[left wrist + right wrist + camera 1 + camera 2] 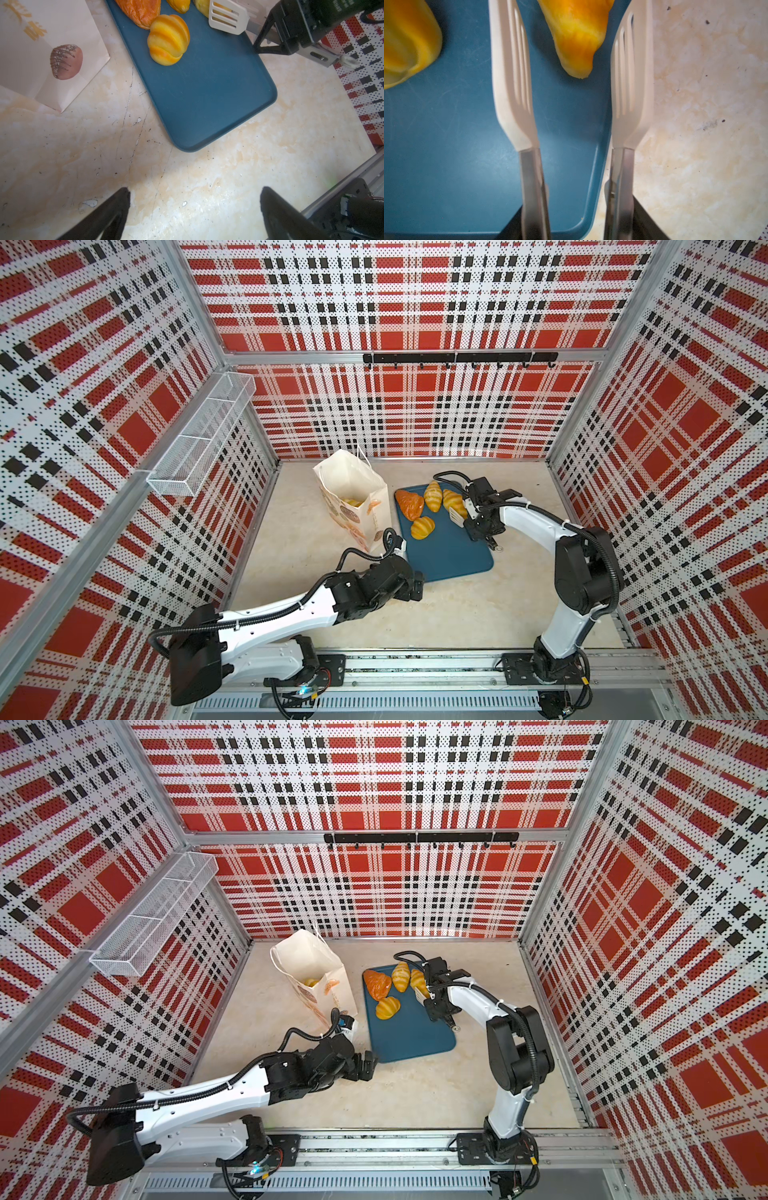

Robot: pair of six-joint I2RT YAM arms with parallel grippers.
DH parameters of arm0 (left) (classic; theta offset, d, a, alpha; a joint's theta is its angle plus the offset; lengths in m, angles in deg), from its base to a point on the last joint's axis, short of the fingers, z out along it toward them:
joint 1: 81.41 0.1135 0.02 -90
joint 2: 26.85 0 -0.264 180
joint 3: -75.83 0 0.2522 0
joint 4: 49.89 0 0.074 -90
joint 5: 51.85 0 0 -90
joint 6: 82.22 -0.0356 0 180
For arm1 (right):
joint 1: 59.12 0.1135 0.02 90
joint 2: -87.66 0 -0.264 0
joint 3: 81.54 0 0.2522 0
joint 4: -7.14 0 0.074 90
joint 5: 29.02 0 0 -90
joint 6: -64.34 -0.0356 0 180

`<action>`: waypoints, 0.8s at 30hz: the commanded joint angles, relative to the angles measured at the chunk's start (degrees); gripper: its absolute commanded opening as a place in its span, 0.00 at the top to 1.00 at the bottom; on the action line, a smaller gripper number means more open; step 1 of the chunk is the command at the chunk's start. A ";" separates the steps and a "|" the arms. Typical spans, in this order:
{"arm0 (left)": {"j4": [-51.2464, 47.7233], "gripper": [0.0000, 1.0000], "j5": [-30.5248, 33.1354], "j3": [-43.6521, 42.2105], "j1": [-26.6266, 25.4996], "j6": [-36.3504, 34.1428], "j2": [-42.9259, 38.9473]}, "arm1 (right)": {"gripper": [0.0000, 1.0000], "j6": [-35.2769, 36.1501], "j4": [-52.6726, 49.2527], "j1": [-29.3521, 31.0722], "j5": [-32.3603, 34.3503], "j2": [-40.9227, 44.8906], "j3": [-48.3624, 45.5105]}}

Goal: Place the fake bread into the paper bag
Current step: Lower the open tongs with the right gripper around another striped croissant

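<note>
Fake bread croissant [577, 35], long axis tip-first toward tongs [512, 83] in right jaws; left jaws agape.

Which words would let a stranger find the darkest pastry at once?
Find the flat dark-blue rectangular tray beside the cream-white paper bag. At its far corner nearest the bag lies an orange-brown triangular pastry. Its three neighbours are paler golden-yellow.
</note>
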State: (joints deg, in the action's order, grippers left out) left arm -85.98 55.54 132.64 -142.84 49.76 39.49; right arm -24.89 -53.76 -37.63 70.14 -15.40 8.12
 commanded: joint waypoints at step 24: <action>-0.77 0.01 1.42 -0.07 0.46 0.74 -0.62 | 0.42 3.65 0.88 0.12 0.77 -8.81 10.58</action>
State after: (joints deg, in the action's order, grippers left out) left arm -86.11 55.54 132.64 -142.82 49.80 39.49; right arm -22.42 -54.09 -37.60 70.76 -23.23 16.73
